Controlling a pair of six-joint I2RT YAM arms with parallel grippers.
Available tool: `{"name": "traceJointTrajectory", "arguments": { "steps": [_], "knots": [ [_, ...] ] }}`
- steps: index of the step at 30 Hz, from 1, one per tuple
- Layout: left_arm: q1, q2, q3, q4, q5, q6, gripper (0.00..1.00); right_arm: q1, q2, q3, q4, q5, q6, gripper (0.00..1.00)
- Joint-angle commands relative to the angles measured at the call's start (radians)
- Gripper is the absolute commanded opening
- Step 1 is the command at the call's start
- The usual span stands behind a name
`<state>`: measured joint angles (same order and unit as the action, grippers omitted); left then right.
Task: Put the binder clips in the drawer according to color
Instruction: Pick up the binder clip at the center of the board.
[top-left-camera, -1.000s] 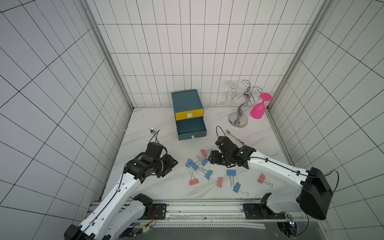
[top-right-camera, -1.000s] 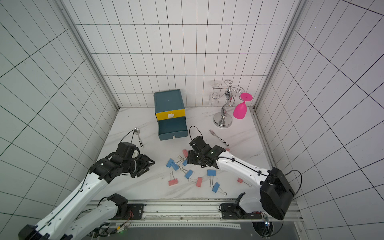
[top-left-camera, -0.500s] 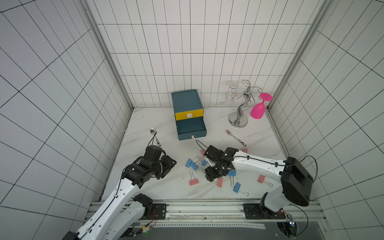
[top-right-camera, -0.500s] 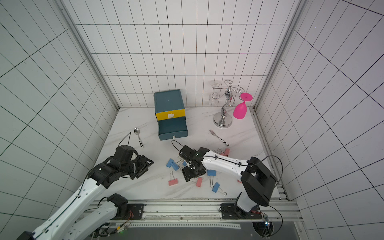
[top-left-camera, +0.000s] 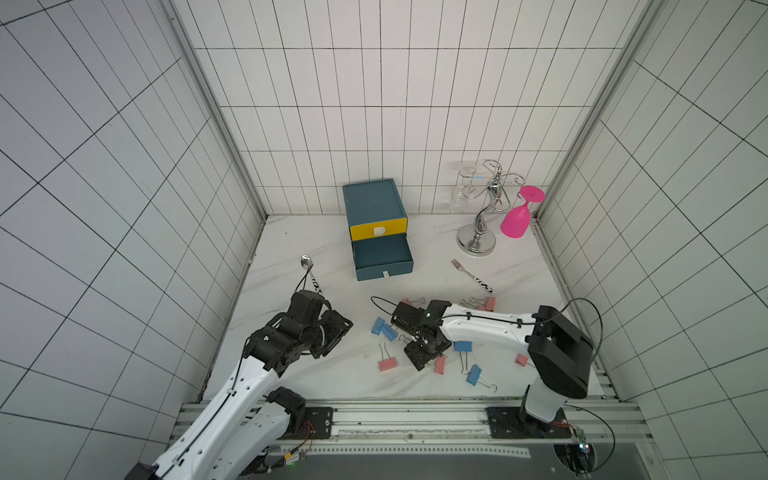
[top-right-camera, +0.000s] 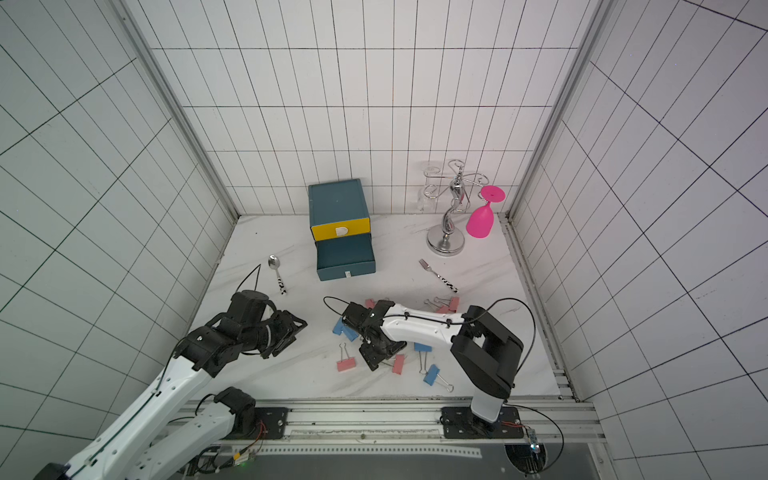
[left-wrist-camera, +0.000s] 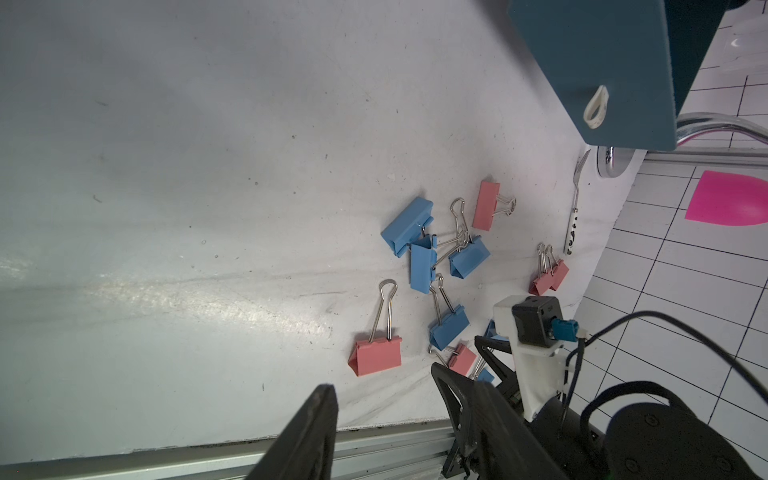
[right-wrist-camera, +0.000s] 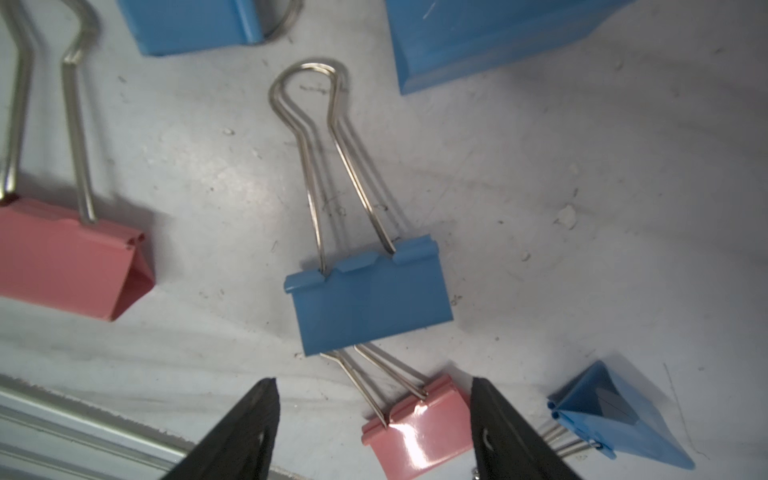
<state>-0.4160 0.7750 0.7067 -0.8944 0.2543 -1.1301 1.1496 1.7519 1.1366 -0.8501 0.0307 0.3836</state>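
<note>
Right jaws, wide and empty, are over a blue clip (right-wrist-camera: 419, 432) on the tabletop (top-left-camera: 428, 249) at the drawer's (top-left-camera: 382, 259) 5 o'clock; left jaws gape empty at 7 o'clock.

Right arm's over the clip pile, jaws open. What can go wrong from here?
1. The right gripper is over a blue clip that lies on the wire handles of a pink clip; lifting might drag that one along.
2. A second blue clip sits right beside one jaw and may get knocked or pinched.
3. Only the teal drawer is pulled out; the yellow drawer looks shut.
</note>
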Motion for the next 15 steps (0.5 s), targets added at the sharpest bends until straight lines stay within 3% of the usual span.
{"name": "traceJointTrajectory", "arguments": {
  "steps": [1,15],
  "knots": [
    [0.015,-0.013,0.019,-0.002,-0.015,0.023,0.56,-0.002,0.032,0.036,-0.020,0.051,-0.033,0.75],
    [0.046,-0.040,0.020,-0.046,-0.001,0.023,0.57,-0.090,0.092,0.075,0.044,-0.063,-0.135,0.71]
  ]
}}
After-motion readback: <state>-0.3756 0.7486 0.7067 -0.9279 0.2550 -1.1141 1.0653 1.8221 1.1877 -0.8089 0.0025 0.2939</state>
